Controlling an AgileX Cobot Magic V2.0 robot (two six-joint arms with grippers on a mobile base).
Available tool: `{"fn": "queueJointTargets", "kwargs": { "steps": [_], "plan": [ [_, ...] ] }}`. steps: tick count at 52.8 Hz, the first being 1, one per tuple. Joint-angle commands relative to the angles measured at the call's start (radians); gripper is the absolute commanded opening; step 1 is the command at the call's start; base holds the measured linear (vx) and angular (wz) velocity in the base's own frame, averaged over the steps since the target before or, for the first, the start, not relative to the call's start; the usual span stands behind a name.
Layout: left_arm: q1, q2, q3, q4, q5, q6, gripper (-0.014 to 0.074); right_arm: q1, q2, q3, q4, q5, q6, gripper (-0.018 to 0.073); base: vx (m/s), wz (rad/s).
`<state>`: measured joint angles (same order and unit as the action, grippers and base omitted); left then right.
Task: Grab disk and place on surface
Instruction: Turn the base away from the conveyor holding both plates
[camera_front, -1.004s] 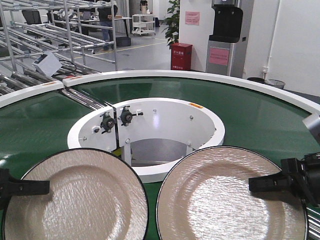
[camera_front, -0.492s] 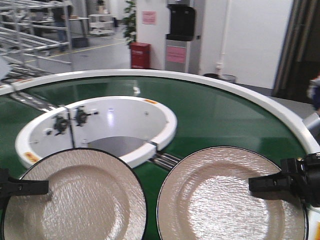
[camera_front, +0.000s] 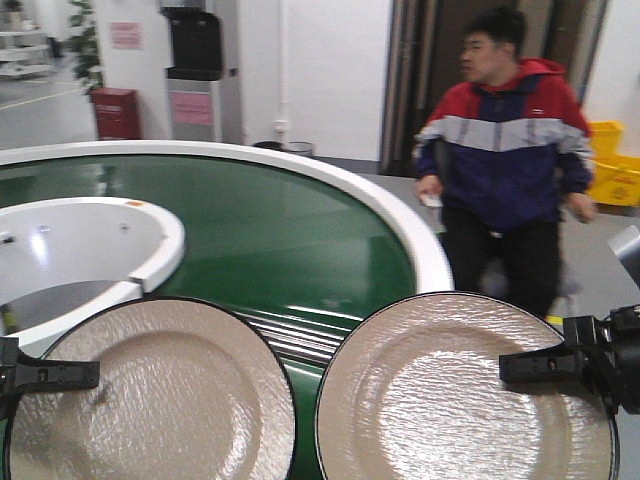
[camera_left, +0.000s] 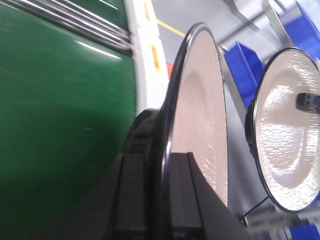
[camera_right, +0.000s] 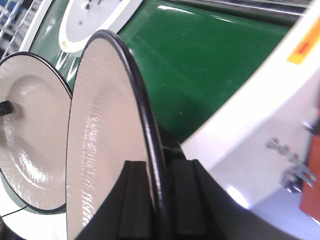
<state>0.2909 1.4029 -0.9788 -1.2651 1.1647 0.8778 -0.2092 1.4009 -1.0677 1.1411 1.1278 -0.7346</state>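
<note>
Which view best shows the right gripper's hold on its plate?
Right wrist: the right gripper straddles the plate rim, a finger each side. Front view shows one finger across its face; left wrist, only a fingertip.

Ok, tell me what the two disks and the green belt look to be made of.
Left disk and right disk: likely glazed ceramic, possibly melamine; cream, glossy, finely textured face catching highlights, thin black rim. Belt: green, smooth, seems rubber or PVC, with a soft sheen reflecting the lights.
</note>
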Motion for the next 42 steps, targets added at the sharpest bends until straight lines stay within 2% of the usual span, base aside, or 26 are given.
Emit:
{"fn": "queueJointTargets", "kwargs": {
  "steps": [1,8,13,42],
  "plan": [
    [-0.002,-0.035,-0.028,-0.131,0.042,-0.015,-0.0008,0.0,-0.038,-0.028,0.119,0.019,0.003,-0.0009,-0.15,-0.58],
    [-0.002,-0.033,-0.028,-0.132,0.041,-0.015,-0.0008,0.0,-0.039,-0.028,0.117,0.02,0.003,-0.0009,-0.15,-0.57],
    [0.0,-0.041,-0.028,-0.104,0.042,-0.015,-0.0008,0.003,-0.074,-0.028,0.116,0.052,0.003,-0.0009,-0.08,-0.35],
    [-0.01,-0.048,-0.028,-0.102,0.043,-0.015,-0.0008,0.004,-0.104,-0.028,0.129,0.084,0.003,-0.0009,-0.03,-0.36]
  ]
}}
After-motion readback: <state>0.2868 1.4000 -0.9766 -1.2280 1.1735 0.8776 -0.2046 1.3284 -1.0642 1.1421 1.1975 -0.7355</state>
